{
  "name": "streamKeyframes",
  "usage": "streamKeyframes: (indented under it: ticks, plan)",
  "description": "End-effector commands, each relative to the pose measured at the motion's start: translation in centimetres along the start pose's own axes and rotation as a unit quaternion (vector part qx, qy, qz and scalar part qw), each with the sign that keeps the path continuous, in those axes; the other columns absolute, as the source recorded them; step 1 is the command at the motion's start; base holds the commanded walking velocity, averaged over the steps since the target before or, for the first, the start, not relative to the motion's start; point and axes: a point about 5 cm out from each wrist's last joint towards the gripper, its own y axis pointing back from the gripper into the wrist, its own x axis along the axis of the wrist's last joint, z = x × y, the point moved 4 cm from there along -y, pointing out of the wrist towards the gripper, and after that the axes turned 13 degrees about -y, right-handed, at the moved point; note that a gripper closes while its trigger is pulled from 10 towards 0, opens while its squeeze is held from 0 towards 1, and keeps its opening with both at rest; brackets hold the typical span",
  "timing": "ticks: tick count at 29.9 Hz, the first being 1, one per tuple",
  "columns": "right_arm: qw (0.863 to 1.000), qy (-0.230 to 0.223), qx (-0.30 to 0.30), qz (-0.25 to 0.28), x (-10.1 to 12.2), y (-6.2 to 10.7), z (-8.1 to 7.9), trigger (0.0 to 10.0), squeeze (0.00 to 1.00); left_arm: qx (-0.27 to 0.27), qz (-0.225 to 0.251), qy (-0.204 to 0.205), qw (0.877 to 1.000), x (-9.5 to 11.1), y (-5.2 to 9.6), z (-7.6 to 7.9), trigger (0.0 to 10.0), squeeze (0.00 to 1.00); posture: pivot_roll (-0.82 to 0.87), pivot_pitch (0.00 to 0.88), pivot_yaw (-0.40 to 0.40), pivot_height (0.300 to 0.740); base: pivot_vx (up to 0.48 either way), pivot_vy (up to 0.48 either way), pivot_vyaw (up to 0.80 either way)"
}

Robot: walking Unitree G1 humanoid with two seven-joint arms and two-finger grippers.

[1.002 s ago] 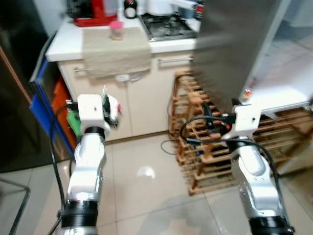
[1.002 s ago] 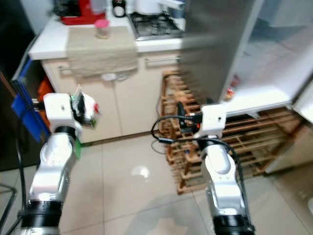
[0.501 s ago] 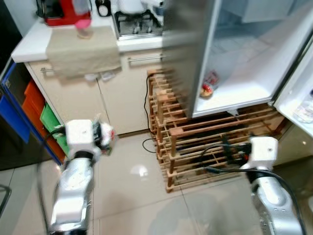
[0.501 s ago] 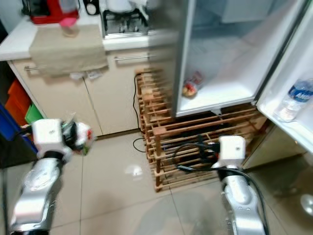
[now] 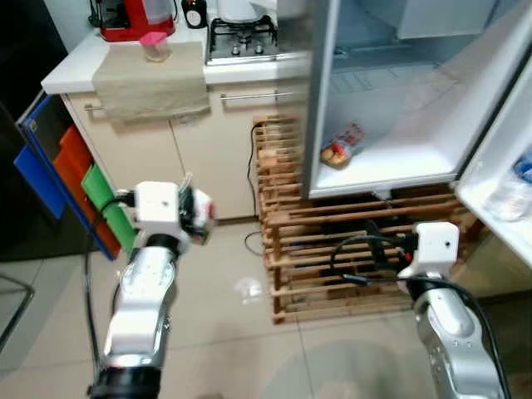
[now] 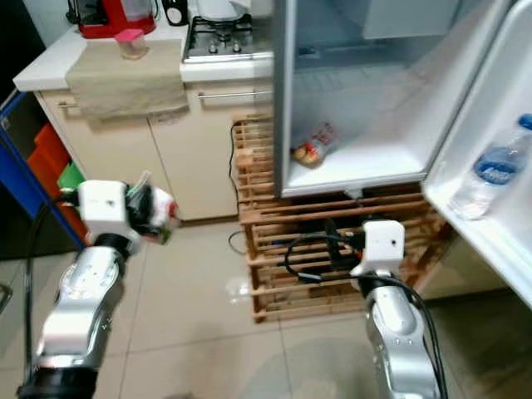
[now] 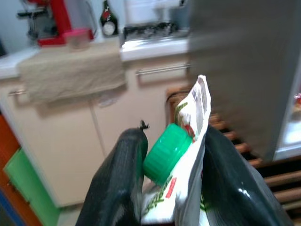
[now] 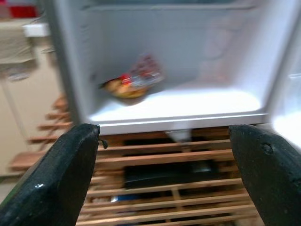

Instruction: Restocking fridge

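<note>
— Swinging round toward the fridge (image 6: pixel 391 125); a second ago I mostly saw cupboards, now its open shelf sits ahead.

— Cargo?

— Left jaws (image 7: pixel 171 188) clenched on the green-capped packet (image 7: pixel 181 155), well short of it; right jaws (image 8: pixel 164 155) released, facing the shelf.

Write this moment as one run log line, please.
left gripper: shut on green-capped pouch | right gripper: open, empty | fridge: open
</note>
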Motion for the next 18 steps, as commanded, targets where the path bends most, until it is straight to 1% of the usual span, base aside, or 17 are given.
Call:
streamKeyframes:
  ticks: [1,8,11,13,15,18]
  plan:
    - [1.000,-0.001,0.005,-0.006,-0.4,-0.2,-0.6,10.0,0.00,0.011,-0.008,-0.001,1.000,-0.3,-0.1,-0.9,10.0,0.00,-0.08,0.000,0.060,0.740,0.244,-0.409,0.00]
    - [1.000,-0.002,0.008,-0.006,-0.6,-0.3,-0.7,10.0,0.00,0.019,-0.017,0.007,1.000,-0.5,-0.4,-1.1,10.0,0.00,-0.08,0.000,0.067,0.740,0.318,-0.350,0.00]
    - [1.000,-0.003,0.010,-0.002,-0.5,-0.3,-0.9,10.0,0.00,0.015,-0.022,-0.005,1.000,-0.8,-0.7,-0.9,10.0,0.00,-0.08,0.000,0.070,0.740,0.366,-0.306,0.00]
    - [1.000,-0.004,0.009,-0.002,-0.5,-0.3,-1.0,10.0,0.00,0.005,-0.031,-0.016,0.999,-1.2,-1.3,-0.5,10.0,0.00,-0.08,0.000,0.071,0.740,0.356,-0.319,0.00]
    - [1.000,-0.004,0.009,-0.002,-0.6,-0.3,-1.0,10.0,0.00,0.008,-0.031,-0.014,0.999,-1.2,-1.5,-0.5,10.0,0.00,-0.08,0.000,0.070,0.740,0.000,0.000,0.00]
    - [1.000,-0.004,0.009,-0.001,-0.6,-0.3,-1.0,10.0,0.00,-0.007,-0.007,-0.016,1.000,-0.2,-2.5,-0.1,10.0,0.00,-0.09,0.000,0.072,0.740,0.000,0.000,0.00]
